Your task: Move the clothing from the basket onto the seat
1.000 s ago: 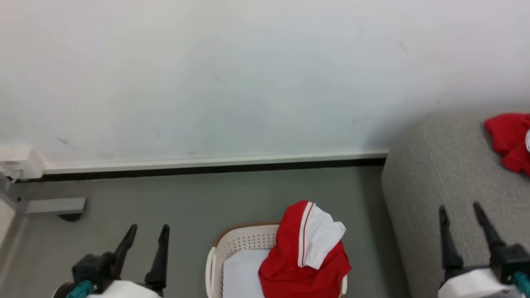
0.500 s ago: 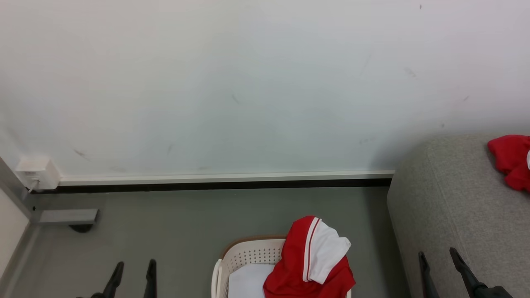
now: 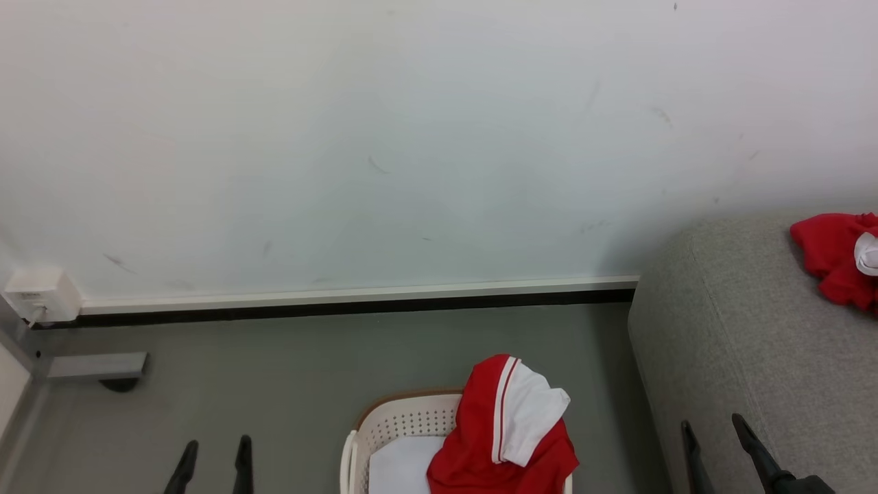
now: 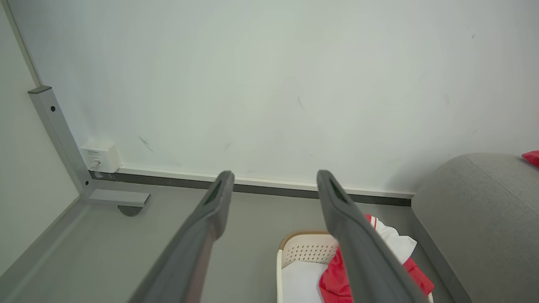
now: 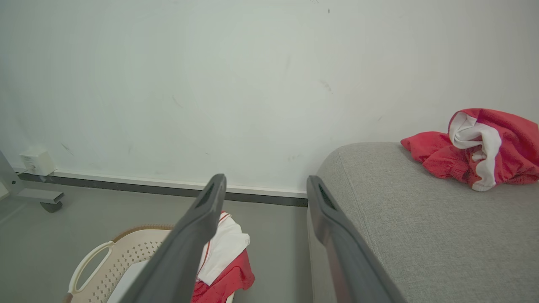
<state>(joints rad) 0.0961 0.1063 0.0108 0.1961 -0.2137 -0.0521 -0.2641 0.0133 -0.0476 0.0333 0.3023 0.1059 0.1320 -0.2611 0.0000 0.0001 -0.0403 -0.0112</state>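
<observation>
- Two long-fingered dark grippers rise from the bottom edge of the head view, the left gripper (image 3: 215, 446) at lower left and the right gripper (image 3: 712, 422) at lower right.
- Each gripper has its two fingers spread wide apart, with nothing between them; neither has hold of anything.
- At bottom centre stands an oval white plastic laundry basket (image 3: 401, 417) with perforated sides and a brown rim band, cut off by the bottom edge.
- A bright red shirt (image 3: 473, 446) with a white sleeve and red-white striping is heaped in the right part of the basket, rising above the rim and hanging over it.
- A flat white pad (image 3: 401, 470) shows in the left part of the basket.
- At the right of the frame is a large grey woven-fabric sofa (image 3: 748, 357) with a rounded corner, near the basket with a strip of grey floor (image 3: 309, 363) between them.
- A crumpled red garment (image 3: 826, 250) with white trim lies on the sofa at the right edge, well apart from the basket.
- The left gripper is over bare floor, left of the basket and apart from it.
- The right gripper's fingertips show against the sofa's near side.
- A pale scuffed wall (image 3: 411, 137) fills the upper half, with a white skirting board (image 3: 343, 296) at its foot.
- At far left sit a small white box (image 3: 41, 295) and a grey metal foot (image 3: 96, 366).
</observation>
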